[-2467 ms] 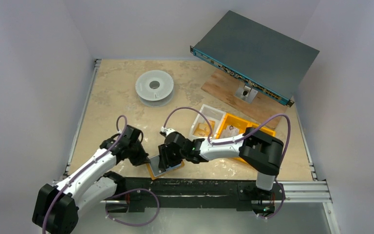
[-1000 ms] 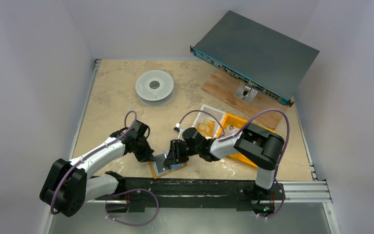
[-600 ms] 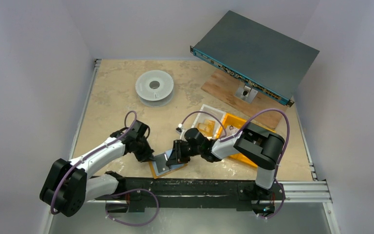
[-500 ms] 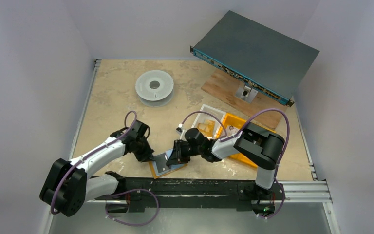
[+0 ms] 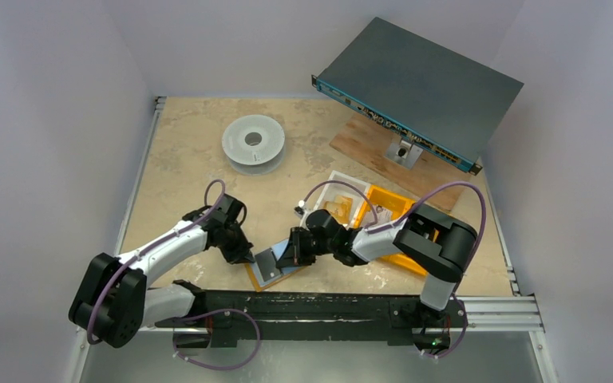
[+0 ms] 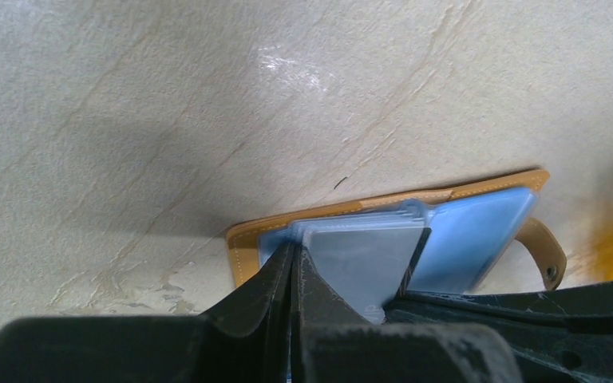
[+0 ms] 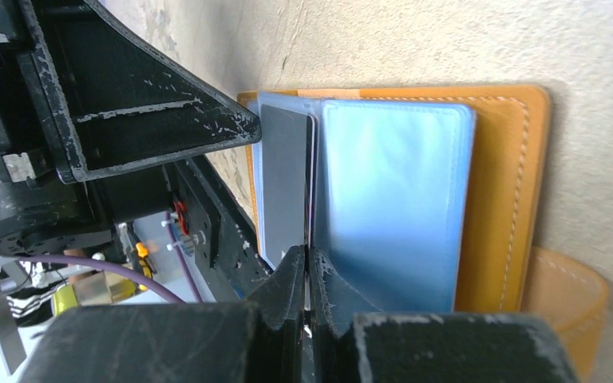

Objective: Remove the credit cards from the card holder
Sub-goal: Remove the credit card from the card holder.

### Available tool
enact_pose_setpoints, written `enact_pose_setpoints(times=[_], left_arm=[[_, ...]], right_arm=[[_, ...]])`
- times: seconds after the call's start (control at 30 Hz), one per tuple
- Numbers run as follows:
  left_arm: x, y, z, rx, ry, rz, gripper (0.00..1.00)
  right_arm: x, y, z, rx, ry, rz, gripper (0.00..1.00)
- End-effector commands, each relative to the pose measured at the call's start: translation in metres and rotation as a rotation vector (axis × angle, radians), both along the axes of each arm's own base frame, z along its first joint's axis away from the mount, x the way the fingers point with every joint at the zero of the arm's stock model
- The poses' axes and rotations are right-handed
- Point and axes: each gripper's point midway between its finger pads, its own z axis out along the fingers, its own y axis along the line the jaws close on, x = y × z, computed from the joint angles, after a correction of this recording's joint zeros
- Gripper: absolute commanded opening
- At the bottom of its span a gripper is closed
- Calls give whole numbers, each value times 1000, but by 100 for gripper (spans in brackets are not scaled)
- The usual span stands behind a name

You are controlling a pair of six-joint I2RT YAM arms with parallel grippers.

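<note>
Right gripper (image 7: 305,259) has closed at the card holder (image 7: 504,183) on marbled tabletop (image 7: 447,40).

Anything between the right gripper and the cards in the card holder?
Nothing visible. The right gripper is at the open card holder, jaws shut right at the edge of the grey card beside the blue sleeve. The left gripper is shut at the holder's opposite edge, not in the path.
</note>
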Motion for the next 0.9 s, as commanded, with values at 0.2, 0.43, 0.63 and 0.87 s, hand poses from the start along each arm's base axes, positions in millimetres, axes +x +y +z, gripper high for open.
enact_pose_setpoints(times=[0.2, 0.43, 0.63, 0.87], left_arm=[[3, 19, -9, 94, 8, 14, 0], [2, 23, -10, 106, 10, 13, 0], [5, 23, -8, 111, 6, 4, 0], [8, 22, -5, 113, -1, -14, 0]], right_arm=[[7, -15, 2, -57, -36, -56, 0], [16, -31, -1, -137, -75, -114, 0], [13, -33, -4, -137, -69, -110, 0], [13, -30, -4, -127, -72, -100, 0]])
